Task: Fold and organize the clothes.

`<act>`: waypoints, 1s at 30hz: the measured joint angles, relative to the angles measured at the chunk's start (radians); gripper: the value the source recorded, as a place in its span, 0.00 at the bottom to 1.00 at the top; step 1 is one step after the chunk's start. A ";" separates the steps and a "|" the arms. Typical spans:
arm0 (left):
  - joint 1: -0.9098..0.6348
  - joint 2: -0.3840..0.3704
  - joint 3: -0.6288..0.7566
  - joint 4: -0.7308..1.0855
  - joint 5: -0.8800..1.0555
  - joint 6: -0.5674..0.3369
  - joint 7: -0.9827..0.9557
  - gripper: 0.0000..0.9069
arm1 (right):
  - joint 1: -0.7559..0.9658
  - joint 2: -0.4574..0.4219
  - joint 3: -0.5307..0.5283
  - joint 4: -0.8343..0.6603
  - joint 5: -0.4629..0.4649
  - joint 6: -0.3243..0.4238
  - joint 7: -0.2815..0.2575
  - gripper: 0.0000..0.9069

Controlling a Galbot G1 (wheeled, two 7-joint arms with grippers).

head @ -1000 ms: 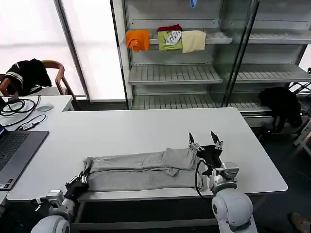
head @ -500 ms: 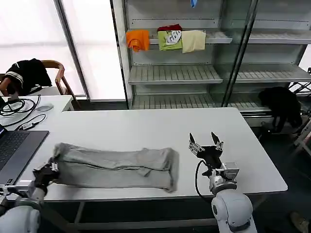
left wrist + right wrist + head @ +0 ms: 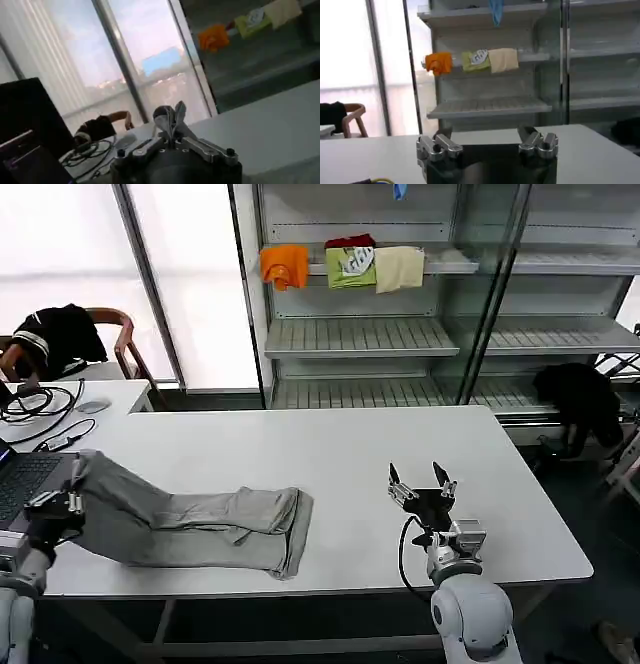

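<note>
On white table [image 3: 300,449], limp grey shirt [image 3: 200,524], left fingers [image 3: 58,504] pinching it

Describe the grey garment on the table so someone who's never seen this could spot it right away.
Look at the long white table in front of the shelving. Along its near edge toward the robot's left lies a light grey shirt folded into a long band, one end pinched in the left gripper beside the laptop. It is the table's one piece of cloth.

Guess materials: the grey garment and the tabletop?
Grey shirt: looks like soft knit fabric, probably cotton jersey; matte, it creases and drapes limply where the left tool pinches its end. Tabletop: smooth white, likely laminate or painted board; flat, even, faint sheen. Neither is certain from looks alone.
</note>
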 measured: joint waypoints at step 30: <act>-0.029 -0.246 0.578 -0.136 -0.042 0.159 -0.167 0.96 | -0.002 -0.006 0.015 -0.031 -0.001 0.010 -0.003 1.00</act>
